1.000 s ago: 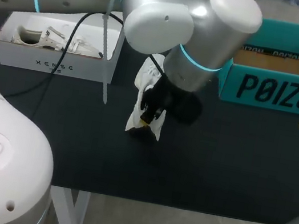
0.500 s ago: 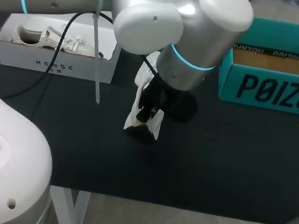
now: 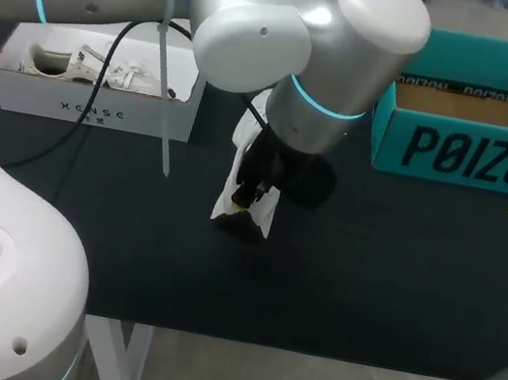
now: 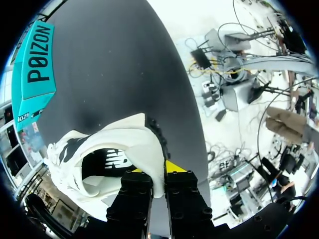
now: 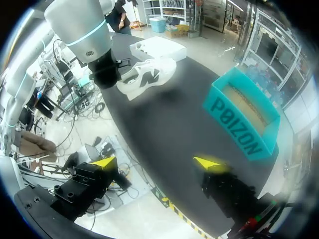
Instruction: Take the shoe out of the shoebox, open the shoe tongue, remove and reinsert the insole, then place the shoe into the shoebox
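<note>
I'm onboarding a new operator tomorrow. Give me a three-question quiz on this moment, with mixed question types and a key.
1. True or false: the left gripper is shut on the heel rim of the white shoe.
2. The teal box is: A. closed with a lid; B. open, with no shoe showing inside; C. held up by an arm.
3. Fill in: the right gripper holds nothing and its fingers are ____.

Key: 1 true; 2 B; 3 open.

Left gripper point(image 4: 157, 173) clamps white shoe point(image 4: 119, 144) rim; teal shoebox point(image 4: 37, 64) beyond.
</note>
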{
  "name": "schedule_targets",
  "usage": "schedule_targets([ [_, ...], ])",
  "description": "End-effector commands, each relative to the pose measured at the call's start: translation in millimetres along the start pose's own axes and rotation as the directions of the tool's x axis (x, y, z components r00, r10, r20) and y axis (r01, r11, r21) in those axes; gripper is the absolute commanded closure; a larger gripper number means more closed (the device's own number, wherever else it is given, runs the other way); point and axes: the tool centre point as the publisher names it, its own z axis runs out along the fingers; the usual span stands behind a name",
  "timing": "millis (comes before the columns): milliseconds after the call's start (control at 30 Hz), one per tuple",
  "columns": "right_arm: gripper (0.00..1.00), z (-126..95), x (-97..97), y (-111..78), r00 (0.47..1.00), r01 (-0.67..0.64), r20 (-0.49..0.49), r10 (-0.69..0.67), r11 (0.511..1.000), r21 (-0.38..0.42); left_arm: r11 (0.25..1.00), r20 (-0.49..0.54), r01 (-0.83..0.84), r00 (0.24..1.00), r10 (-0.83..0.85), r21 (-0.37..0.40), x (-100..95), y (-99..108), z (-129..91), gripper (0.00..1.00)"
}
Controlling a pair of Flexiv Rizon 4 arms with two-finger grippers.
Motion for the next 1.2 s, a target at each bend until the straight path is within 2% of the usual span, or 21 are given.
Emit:
schedule_targets([
  [33, 0.0, 0.9, -1.7, 2.2, 1.0, -0.001, -0.003, 0.001, 1.0, 0.005, 1.0, 0.005, 0.0, 1.0, 0.0, 0.002, 1.4, 2.1, -0.9, 1.0],
  [267, 0.0, 0.9, -1.7, 2.2, 1.0, -0.001, -0.003, 0.001, 1.0, 0.005, 1.0, 0.005, 0.0, 1.0, 0.0, 0.002, 1.4, 2.1, -0.9, 1.0],
  [300, 0.0, 0.9, -1.7, 2.2, 1.0, -0.001, -0.003, 0.001, 1.0, 0.005, 1.0, 0.016, -0.015, 1.0, 0.014, 0.008, -1.1, 13.6, -1.6, 1.0],
  [367, 0.0, 0.9, -1.7, 2.2, 1.0, -0.001, -0.003, 0.001, 1.0, 0.005, 0.999, 0.049, -0.026, 0.998, 0.027, -0.031, -4.5, 31.7, -1.8, 1.0],
  [433, 0.0, 0.9, -1.7, 2.2, 1.0, -0.001, -0.003, 0.001, 1.0, 0.005, 0.999, 0.068, -0.047, 0.997, 0.047, -0.001, -9.2, 50.3, -1.6, 1.0],
  [467, 0.0, 0.9, -1.7, 2.2, 1.0, -0.001, -0.003, 0.001, 1.0, 0.005, 0.998, 0.079, -0.059, 0.995, 0.061, -0.022, -11.6, 58.7, -1.3, 1.0],
  [533, 0.0, 0.9, -1.7, 2.2, 1.0, -0.001, -0.003, 0.001, 1.0, 0.005, 0.996, 0.093, -0.082, 0.992, 0.08, 0.017, -16.2, 75.6, -2.3, 1.0],
  [600, 0.0, 0.9, -1.7, 2.2, 1.0, -0.001, -0.003, 0.001, 1.0, 0.005, 0.995, 0.123, -0.095, 0.988, 0.094, 0.004, -23.1, 100.1, -3.2, 1.0],
  [833, 0.0, 0.9, -1.7, 2.2, 1.0, -0.001, -0.003, 0.001, 1.0, 0.005, 0.983, 0.193, -0.164, 0.97, 0.146, 0.082, -46.2, 178.9, -8.6, 1.0],
  [933, 0.0, 0.9, -1.7, 2.2, 1.0, -0.001, -0.003, 0.001, 1.0, 0.005, 0.979, 0.213, -0.19, 0.962, 0.171, 0.072, -57.7, 213.2, -9.5, 1.0],
  [1000, 0.0, 0.9, -1.7, 2.2, 1.0, -0.001, -0.003, 0.001, 1.0, 0.005, 0.974, 0.221, -0.203, 0.959, 0.178, 0.1, -66.9, 237.4, -8.5, 1.0],
  [1100, 0.0, 0.9, -1.7, 2.2, 1.0, -0.001, -0.003, 0.001, 1.0, 0.005, 0.968, 0.207, -0.24, 0.953, 0.222, 0.068, -77.1, 267.8, -4.4, 1.0],
  [1200, 0.0, 0.9, -1.7, 2.2, 1.0, -0.001, -0.003, 0.001, 1.0, 0.005, 0.958, 0.245, -0.285, 0.932, 0.266, 0.042, -84.4, 293.4, -3.1, 1.0],
])
